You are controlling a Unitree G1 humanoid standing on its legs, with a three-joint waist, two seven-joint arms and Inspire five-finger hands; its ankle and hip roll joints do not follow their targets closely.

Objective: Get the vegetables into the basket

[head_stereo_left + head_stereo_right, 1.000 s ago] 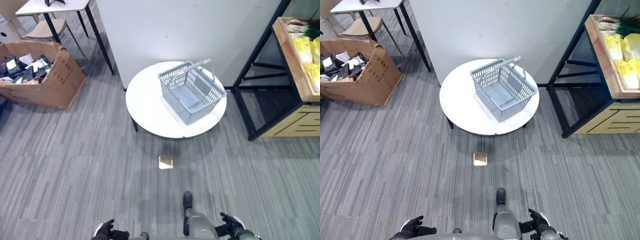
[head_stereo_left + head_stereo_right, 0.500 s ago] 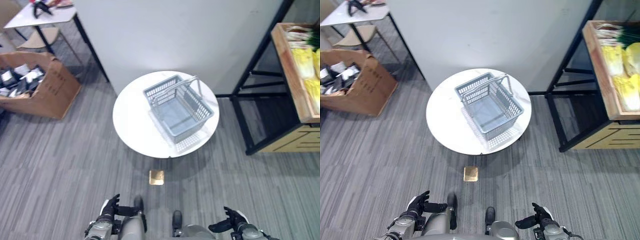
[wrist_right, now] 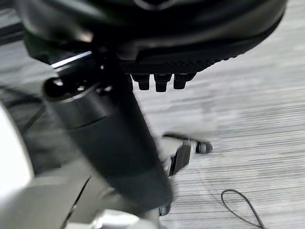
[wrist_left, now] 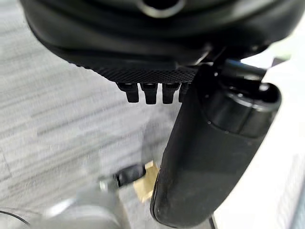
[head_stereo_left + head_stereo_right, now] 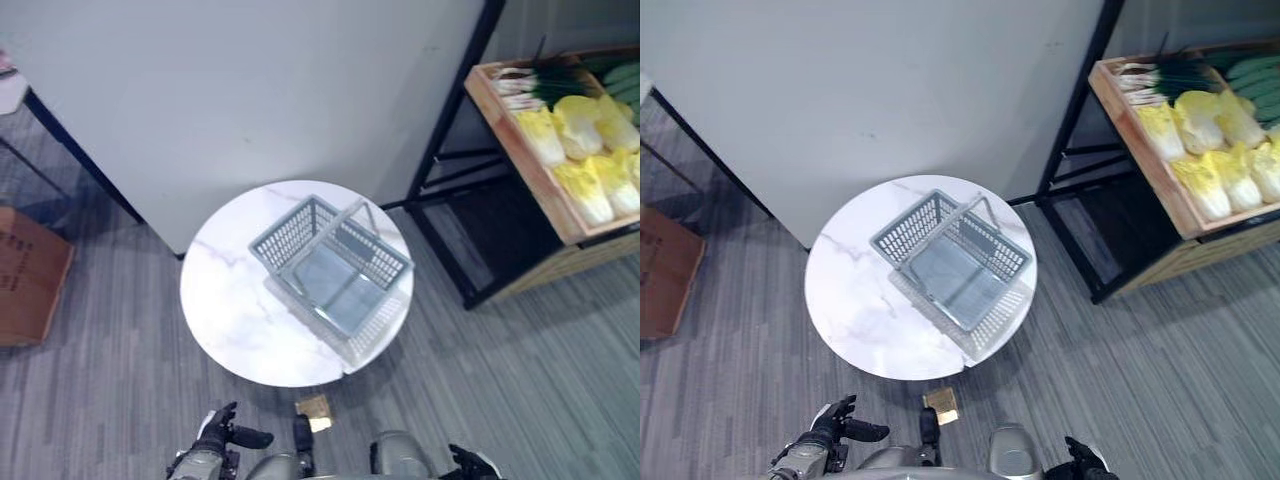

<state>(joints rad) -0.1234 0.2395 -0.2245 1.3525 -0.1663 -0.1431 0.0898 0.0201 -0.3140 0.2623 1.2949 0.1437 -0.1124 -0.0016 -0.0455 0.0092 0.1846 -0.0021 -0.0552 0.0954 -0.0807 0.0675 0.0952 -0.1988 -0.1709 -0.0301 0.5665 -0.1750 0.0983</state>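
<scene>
Vegetables (image 5: 1205,150) lie in a wooden crate (image 5: 1148,180) on a black shelf frame (image 5: 1072,165), up and to the robot's right of everything else: pale yellow-green napa cabbages in a cluster, a bunch of scallions (image 5: 1160,70) with white stalks at the crate's far end, and what look like dark green cucumbers (image 5: 1252,68) at the edge of the picture. None of them is in the basket yet. The cabbages will likely be the heaviest and bulkiest pieces, firm at the core but with loose outer leaves that tear or slip, so I would take one round its thick middle with the whole hand and not by a leaf. The scallions look light and limp, and are best pinched at the bundled white stalks. The cucumbers should be stiff and smooth, and somewhat slippery. The grey plastic basket (image 5: 952,258) stands empty on a round white marbled table (image 5: 850,300), its handle raised, well apart from the crate. Both hands hang a little above table height, holding nothing: the left hand (image 5: 830,425) has its fingers relaxed and its thumb straight, and the right hand (image 5: 1080,462) reads the same in its own wrist view. A small tan square (image 5: 941,404) lies on the grey floor (image 5: 730,400) just before the table, and a cardboard box (image 5: 662,270) sits off to the left.
</scene>
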